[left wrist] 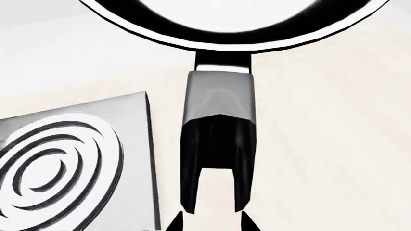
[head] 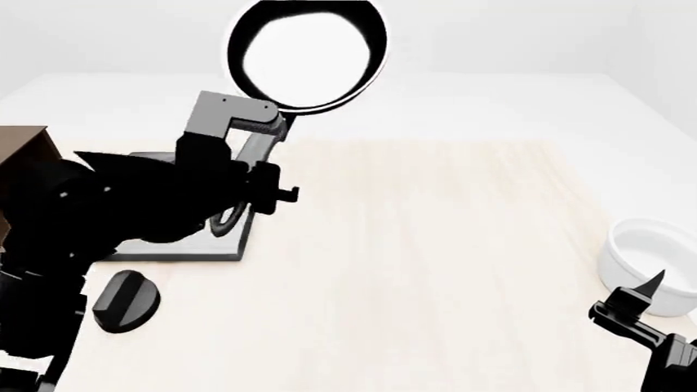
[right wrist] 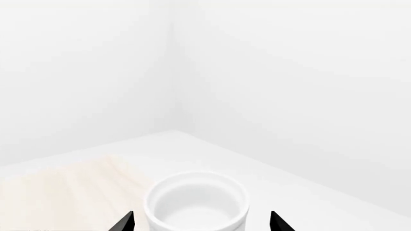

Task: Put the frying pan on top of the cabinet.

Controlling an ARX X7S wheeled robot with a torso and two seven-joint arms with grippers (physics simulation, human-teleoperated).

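Pale wooden table (head: pixel 458 269) across most of the head view, white walls behind. Dark brown cabinet (head: pixel 24 145) only partly visible at the far left edge, largely hidden behind the black left arm; open side not discernible.

Flat grey burner plate (left wrist: pixel 70 159) with concentric rings lying on the table, seen below and beside the pan handle in the left wrist view; in the head view mostly covered by the arm, one corner showing.

Frying pan (head: pixel 308 55) raised in the air well above the table, tilted so the glossy whitish inside faces the head camera, black rim around it. Long dark grey handle (left wrist: pixel 218 125) running from the rim down into the left gripper (left wrist: pixel 212 222). Fingers closed on the handle's end, dark tips showing narrowly apart on either side of it. Pan off the burner plate, to the right of the cabinet and not on its top.

White ribbed bowl (right wrist: pixel 196 202) standing upright on the table near the right edge, apart from everything else. Black round knob-like object (head: pixel 126 299) lying on the table in front of the burner plate.

Right gripper (right wrist: pixel 202 224) low near the bowl, fingertips (right wrist: pixel 124 224) spread wide, the bowl seen between them, holding nothing; contact with the bowl not discernible.
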